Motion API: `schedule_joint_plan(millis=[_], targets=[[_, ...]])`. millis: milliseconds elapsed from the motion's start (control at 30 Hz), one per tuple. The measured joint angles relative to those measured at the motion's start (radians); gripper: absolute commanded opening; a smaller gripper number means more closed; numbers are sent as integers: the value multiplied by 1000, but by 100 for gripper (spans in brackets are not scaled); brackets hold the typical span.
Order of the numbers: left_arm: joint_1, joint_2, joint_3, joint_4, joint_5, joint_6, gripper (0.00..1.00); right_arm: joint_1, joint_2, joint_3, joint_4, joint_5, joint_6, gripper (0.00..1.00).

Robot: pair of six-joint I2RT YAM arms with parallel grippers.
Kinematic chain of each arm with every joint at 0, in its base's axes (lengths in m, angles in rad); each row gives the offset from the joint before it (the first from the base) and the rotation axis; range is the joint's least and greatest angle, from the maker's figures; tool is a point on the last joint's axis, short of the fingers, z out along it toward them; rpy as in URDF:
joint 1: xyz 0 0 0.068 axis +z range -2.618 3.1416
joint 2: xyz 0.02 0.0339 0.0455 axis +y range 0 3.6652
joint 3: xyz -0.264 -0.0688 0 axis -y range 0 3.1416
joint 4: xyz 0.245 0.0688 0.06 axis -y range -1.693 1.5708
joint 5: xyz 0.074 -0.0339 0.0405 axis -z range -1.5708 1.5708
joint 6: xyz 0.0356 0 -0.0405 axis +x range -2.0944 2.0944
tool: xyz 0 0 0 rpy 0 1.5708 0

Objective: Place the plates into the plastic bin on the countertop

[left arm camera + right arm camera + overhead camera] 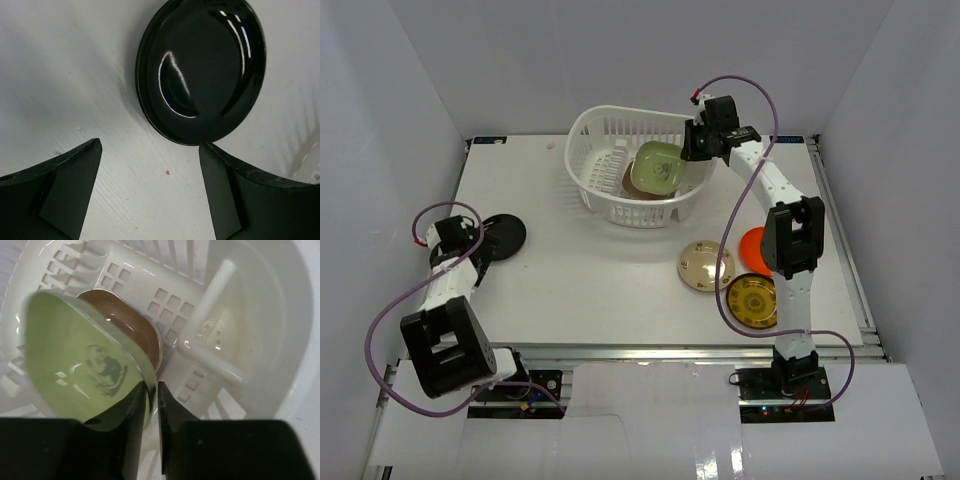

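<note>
White lattice plastic filled the far middle of the top view: the plastic bin stood on the countertop. The right gripper reached over its right rim, holding a green plate tilted above a brown plate already inside. A tan plate, a yellow plate and an orange plate, partly hidden by the right arm, lay on the countertop near that arm. At the far left a black plate lay flat, with the left gripper just beside it.

From the left wrist, the left gripper stood wide open and held nothing. The black plate rested ahead of it, its near edge about touching the right-hand finger's tip. That plate looked glossy and low-rimmed; a shallow approach would likely shove it across the countertop rather than get a finger beneath it.

From the right wrist, the right gripper was pinched nearly closed on the green plate's rim, over the brown plate and the bin's slotted floor. So narrow a hold on a tilted plate could slip. Released from there, it might clatter onto the brown plate or lodge against the wall.
</note>
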State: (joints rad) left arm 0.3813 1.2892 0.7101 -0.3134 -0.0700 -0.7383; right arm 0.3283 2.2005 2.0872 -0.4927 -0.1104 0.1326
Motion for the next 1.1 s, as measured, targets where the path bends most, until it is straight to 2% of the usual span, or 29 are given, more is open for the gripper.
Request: schedule_joint_plan(millis=[67, 100, 167, 267, 400, 467, 533, 600, 633, 667, 700, 733, 767, 933, 1100], targets=[[8, 37, -1, 9, 1, -15, 89, 5, 8, 0, 1, -6, 8, 50], [11, 58, -1, 16, 2, -24, 89, 6, 10, 3, 0, -10, 12, 61], [15, 101, -2, 36, 4, -42, 88, 8, 16, 19, -2, -19, 18, 71], [16, 173, 3, 71, 8, -68, 87, 7, 14, 34, 5, -39, 25, 74], [16, 220, 26, 145, 14, -83, 85, 7, -41, -23, 42, -65, 40, 71], [16, 239, 33, 176, 19, -89, 81, 7, -140, -142, 85, -73, 51, 67], [16, 258, 39, 202, 27, -94, 78, 7, -311, -344, 153, -81, 78, 63], [17, 278, 49, 225, 32, -97, 66, 7, -506, -567, 262, -91, 117, 59], [17, 292, 55, 236, 32, -98, 57, 7, -617, -681, 309, -97, 142, 59], [18, 302, 58, 243, 33, -101, 39, 8, -663, -733, 371, -102, 169, 58], [19, 314, 60, 248, 33, -100, 29, 13, -811, -897, 423, -105, 196, 58], [19, 324, 60, 249, 31, -101, 19, 18, -880, -977, 455, -106, 219, 58], [22, 332, 61, 252, 38, -97, 2, 26, -943, -1056, 501, -102, 241, 58], [23, 311, 63, 269, 64, -101, 0, 29, -1059, -1352, 555, -39, 313, 65], [23, 222, 36, 227, 81, -86, 0, -187, -1161, -1545, 528, -4, 395, 78]])
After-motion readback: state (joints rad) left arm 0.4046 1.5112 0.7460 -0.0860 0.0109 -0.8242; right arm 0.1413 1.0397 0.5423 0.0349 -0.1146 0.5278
